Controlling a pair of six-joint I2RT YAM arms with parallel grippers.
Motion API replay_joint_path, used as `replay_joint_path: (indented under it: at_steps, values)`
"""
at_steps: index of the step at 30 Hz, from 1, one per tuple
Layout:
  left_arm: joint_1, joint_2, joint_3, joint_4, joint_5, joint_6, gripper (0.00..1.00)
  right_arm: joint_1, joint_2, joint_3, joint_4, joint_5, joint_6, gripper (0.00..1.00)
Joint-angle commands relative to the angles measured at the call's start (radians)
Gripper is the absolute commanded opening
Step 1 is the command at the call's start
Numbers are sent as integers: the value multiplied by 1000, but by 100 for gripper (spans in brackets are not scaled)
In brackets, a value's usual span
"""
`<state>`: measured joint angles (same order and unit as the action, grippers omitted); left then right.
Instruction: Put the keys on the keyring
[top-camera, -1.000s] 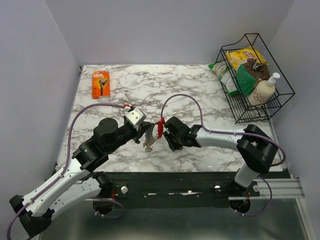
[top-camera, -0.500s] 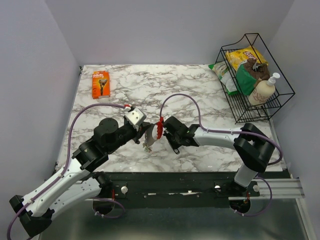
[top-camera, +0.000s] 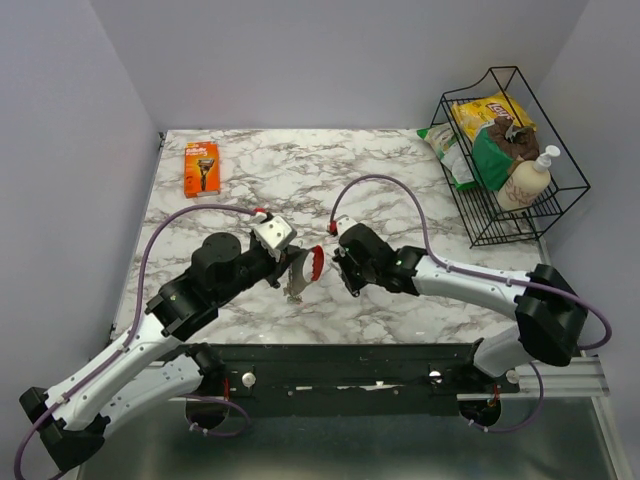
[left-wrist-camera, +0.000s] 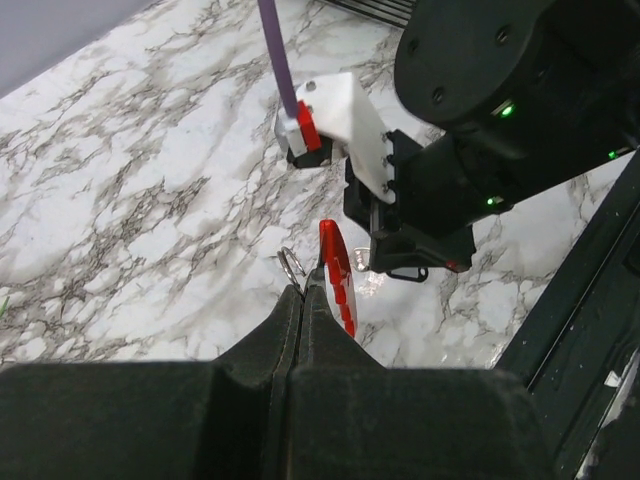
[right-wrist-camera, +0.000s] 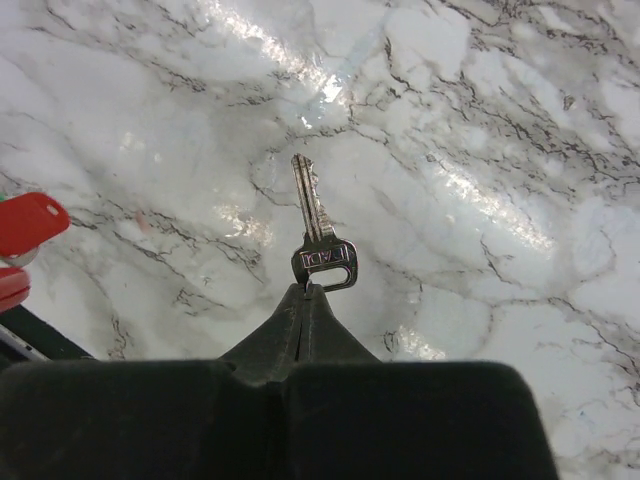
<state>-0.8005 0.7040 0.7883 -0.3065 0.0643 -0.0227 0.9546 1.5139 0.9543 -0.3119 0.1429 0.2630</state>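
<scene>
Pinching key bunch (top-camera: 300, 272) at red tag (left-wrist-camera: 337, 275) with left end effector (left-wrist-camera: 305, 291), clenched, over table (top-camera: 400, 180). Pinching single silver key (right-wrist-camera: 318, 225) by head with right end effector (right-wrist-camera: 305, 291), clenched, blade pointing away. Just beside bunch, apart. Cannot make out keyring.

Overhead view from behind; close downward wrist views; shared: middle of the table (top-camera: 400, 180).
</scene>
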Motion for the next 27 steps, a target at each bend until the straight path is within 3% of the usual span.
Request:
replay_joint_path:
  at_steps: [1, 10, 14, 20, 27]
  values:
    - [-2, 9, 54, -40, 41, 56, 0, -4, -84, -37, 7, 3, -39, 0]
    - [-2, 29, 72, -105, 63, 102, 0, -13, -221, -130, 97, -268, -237, 0]
    - [-2, 22, 66, -114, 66, 118, 0, -13, -265, -167, 135, -341, -243, 0]
    - [-2, 23, 62, -100, 60, 112, 0, -13, -29, -66, 5, -149, -168, 0]
    - [-2, 37, 49, -53, 69, 84, 0, -14, 143, -31, 37, -229, -90, 0]
